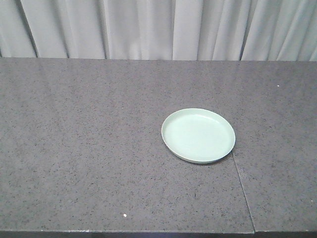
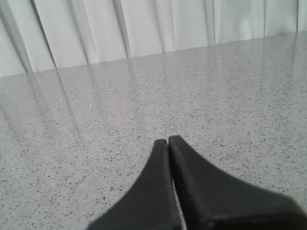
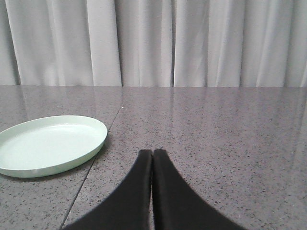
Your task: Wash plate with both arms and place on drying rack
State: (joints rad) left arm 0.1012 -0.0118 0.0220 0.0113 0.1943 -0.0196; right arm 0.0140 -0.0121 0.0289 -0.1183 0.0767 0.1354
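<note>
The plate (image 1: 198,135) lies flat on the speckled grey desk (image 1: 74,148), just beside a seam (image 1: 242,193). To its right, the right end effector (image 3: 152,151) is clenched and empty. The left end effector (image 2: 168,140) is clenched too, holding nothing.

The plate (image 3: 50,143) runs off the left edge of the right wrist view. The left gripper (image 2: 168,141) and right gripper (image 3: 152,152) are cut off below, with only the jaws' tips showing.
</note>
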